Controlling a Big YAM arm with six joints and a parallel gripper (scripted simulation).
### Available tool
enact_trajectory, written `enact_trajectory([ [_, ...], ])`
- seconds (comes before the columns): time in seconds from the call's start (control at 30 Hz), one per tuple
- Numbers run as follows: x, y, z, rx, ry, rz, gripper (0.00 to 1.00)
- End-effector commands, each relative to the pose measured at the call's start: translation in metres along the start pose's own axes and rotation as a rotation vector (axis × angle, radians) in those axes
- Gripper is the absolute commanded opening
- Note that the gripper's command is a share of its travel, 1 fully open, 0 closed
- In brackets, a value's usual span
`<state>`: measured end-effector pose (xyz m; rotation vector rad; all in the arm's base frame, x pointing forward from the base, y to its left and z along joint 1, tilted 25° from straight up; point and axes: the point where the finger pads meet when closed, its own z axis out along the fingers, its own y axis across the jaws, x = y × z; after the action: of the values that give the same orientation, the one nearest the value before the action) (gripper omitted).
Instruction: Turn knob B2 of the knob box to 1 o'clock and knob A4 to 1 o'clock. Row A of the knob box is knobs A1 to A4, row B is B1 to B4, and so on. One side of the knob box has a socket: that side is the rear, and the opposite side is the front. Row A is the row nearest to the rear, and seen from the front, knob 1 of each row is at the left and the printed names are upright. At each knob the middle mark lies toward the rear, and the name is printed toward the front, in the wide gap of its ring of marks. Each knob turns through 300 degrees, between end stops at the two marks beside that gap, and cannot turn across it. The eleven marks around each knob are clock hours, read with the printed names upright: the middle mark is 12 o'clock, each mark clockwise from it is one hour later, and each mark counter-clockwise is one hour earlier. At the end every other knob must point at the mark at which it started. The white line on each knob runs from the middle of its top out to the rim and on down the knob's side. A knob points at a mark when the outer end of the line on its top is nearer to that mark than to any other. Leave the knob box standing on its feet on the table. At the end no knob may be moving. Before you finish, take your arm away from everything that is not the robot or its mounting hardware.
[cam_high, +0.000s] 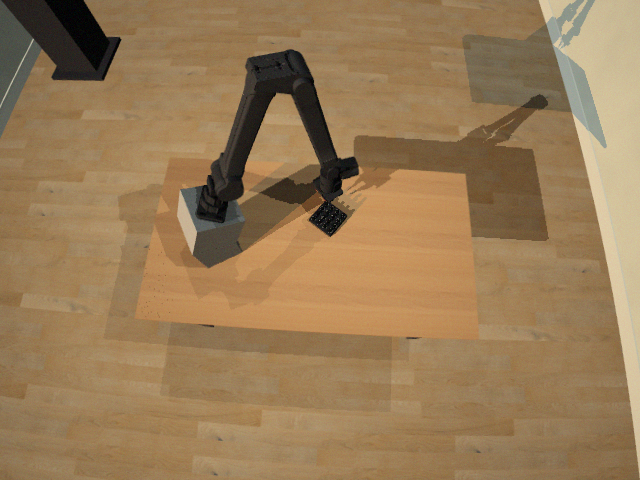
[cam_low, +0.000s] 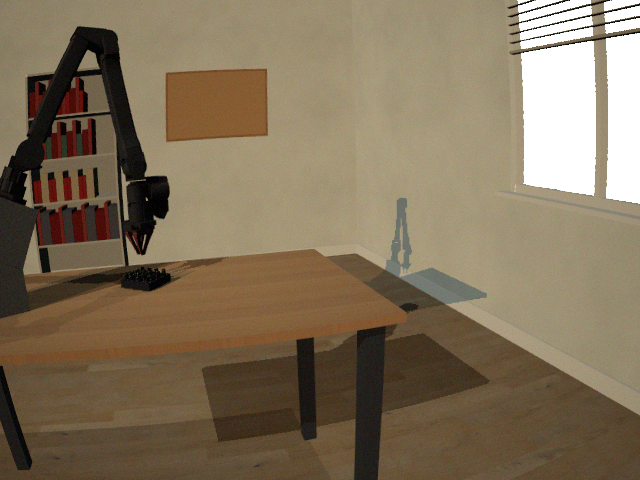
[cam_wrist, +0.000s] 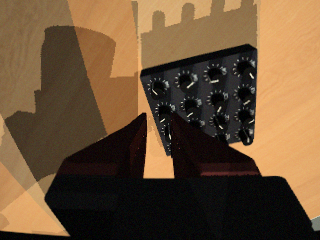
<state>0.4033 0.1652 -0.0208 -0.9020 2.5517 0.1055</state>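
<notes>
The black knob box stands on the wooden table, a little right of the arm's base. It also shows in the exterior view and in the wrist view, where several knobs with white lines are visible. My gripper hangs above the box's near-left edge, clearly apart from the knobs. In the wrist view its dark red fingers point down with a narrow gap between them. Table wood and a corner of the box show in that gap. The fingers hide part of the box's nearest row of knobs.
The arm's grey pedestal stands on the table's left part, close to the box. A bookshelf stands against the wall behind the table. The table's far edge lies just beyond the box.
</notes>
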Motion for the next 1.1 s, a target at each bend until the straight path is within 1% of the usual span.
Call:
enact_trajectory([
  [0.0, -0.015, 0.001, 0.005, 0.005, -0.024, 0.002, 0.18],
  [0.33, -0.014, 0.002, 0.019, 0.004, -0.022, 0.002, 0.18],
  [0.4, -0.014, 0.002, 0.019, 0.004, -0.022, 0.002, 0.18],
  [0.43, -0.009, 0.002, 0.020, 0.003, -0.014, 0.004, 0.18],
  [0.5, -0.013, 0.002, 0.022, 0.004, -0.022, 0.002, 0.18],
  [0.7, -0.010, 0.003, 0.029, 0.003, -0.016, 0.003, 0.18],
  [0.97, -0.012, 0.003, 0.033, 0.003, -0.017, 0.002, 0.18],
  [1.0, -0.012, 0.002, 0.029, 0.005, -0.022, 0.004, 0.18],
  [1.07, -0.010, 0.003, 0.033, 0.003, -0.016, 0.004, 0.18],
])
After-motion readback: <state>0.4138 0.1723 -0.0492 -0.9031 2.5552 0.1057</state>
